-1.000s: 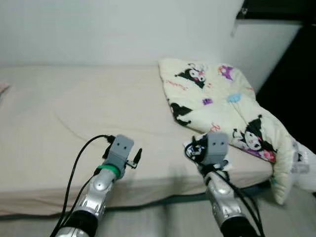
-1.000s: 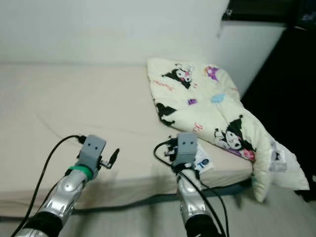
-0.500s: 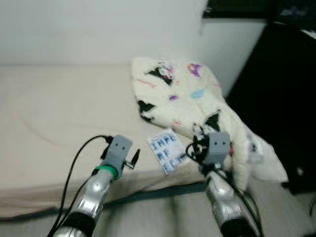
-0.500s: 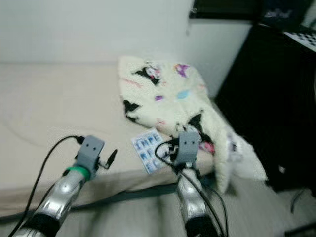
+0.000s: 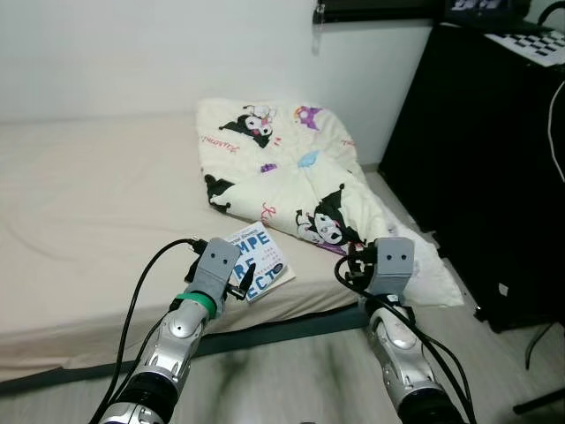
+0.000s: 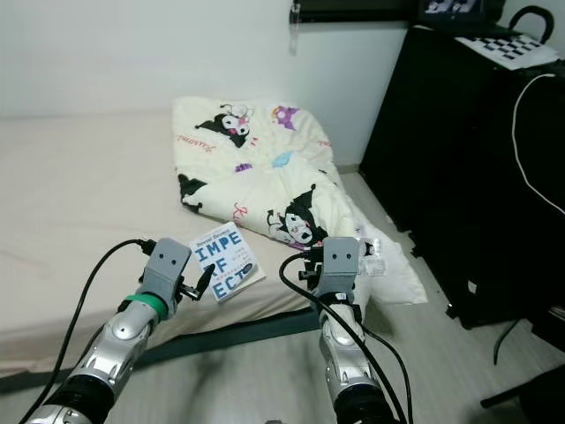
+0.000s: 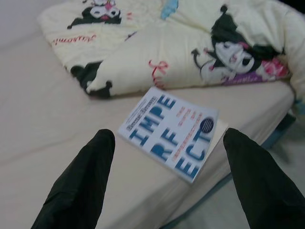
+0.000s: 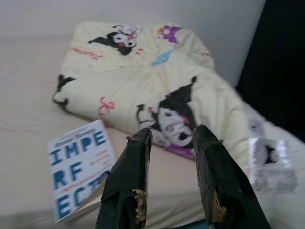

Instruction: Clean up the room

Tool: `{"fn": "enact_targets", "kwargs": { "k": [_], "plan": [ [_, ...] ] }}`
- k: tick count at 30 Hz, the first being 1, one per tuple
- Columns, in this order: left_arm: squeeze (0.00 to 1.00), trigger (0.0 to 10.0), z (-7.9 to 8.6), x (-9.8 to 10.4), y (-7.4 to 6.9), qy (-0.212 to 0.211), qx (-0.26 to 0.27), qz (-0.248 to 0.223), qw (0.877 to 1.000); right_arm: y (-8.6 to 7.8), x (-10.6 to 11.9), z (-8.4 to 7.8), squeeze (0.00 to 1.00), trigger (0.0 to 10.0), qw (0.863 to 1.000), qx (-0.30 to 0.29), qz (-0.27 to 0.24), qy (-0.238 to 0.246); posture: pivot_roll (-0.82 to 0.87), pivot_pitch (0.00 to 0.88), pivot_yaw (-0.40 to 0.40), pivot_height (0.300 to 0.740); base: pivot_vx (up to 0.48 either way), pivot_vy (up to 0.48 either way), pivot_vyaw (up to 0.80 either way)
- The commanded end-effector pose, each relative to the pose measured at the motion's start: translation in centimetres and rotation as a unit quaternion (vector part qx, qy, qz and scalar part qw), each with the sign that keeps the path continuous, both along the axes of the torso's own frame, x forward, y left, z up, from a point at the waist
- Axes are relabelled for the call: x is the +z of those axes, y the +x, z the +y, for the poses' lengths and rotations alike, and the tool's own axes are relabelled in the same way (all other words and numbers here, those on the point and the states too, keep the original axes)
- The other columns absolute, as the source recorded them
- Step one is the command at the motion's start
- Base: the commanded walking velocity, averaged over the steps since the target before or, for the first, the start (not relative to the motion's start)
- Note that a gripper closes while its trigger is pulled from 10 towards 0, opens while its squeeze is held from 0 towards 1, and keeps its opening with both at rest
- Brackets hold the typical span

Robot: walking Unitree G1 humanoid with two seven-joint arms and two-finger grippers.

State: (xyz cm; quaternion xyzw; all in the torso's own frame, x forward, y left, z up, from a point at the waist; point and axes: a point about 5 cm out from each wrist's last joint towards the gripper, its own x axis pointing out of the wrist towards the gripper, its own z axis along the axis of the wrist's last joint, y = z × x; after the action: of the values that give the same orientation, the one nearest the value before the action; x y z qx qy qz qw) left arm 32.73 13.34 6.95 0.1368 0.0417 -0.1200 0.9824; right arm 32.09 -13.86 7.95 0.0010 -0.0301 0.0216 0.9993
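Note:
A cream blanket printed with cartoon characters lies crumpled on the right end of the beige bed and spills off its corner toward the floor. A white book with big blue letters lies flat near the bed's front edge, just in front of the blanket's left part. My left gripper hovers above and in front of the book, open wide, holding nothing. My right gripper is raised before the blanket's hanging part, its fingers a narrow gap apart with nothing between them.
A tall black cabinet stands right of the bed, with a cable hanging at its side. Grey floor runs along the bed's front edge and between bed and cabinet. A white wall backs the bed.
The camera has swung to the right, so the bed and blanket have slid left in the picture and more of the black cabinet has come into view. Both arms keep their pose.

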Motion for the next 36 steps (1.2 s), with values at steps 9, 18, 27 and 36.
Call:
{"fn": "enact_targets", "kwargs": {
  "k": [9,18,27,36],
  "plan": [
    [0.0,10.0,0.36,-0.6,-0.35,0.005,0.002,0.009,1.0,-0.3,-0.55,0.21,0.0,10.0,1.0,0.001,0.011,0.003,-0.07,0.066,0.007,0.72,0.0,0.083,0.0],
    [0.0,10.0,0.08,-0.79,-0.62,0.005,-0.011,0.013,1.0,-0.36,-0.59,0.24,0.0,10.0,1.0,0.003,0.012,0.003,-0.07,0.066,0.007,0.72,0.0,0.0,0.0],
    [0.0,10.0,0.38,-0.82,-0.73,0.007,-0.012,0.009,1.0,-0.56,-0.59,0.49,0.0,10.0,1.0,0.01,0.008,0.011,-0.07,0.072,0.007,0.72,0.16,0.0,0.0],
    [0.0,10.0,0.31,-0.64,-0.62,0.005,-0.01,0.004,1.0,-0.55,-0.5,0.49,0.0,10.0,1.0,0.01,0.005,0.01,-0.07,0.075,0.004,0.72,0.48,0.0,0.0]
  ]
}}
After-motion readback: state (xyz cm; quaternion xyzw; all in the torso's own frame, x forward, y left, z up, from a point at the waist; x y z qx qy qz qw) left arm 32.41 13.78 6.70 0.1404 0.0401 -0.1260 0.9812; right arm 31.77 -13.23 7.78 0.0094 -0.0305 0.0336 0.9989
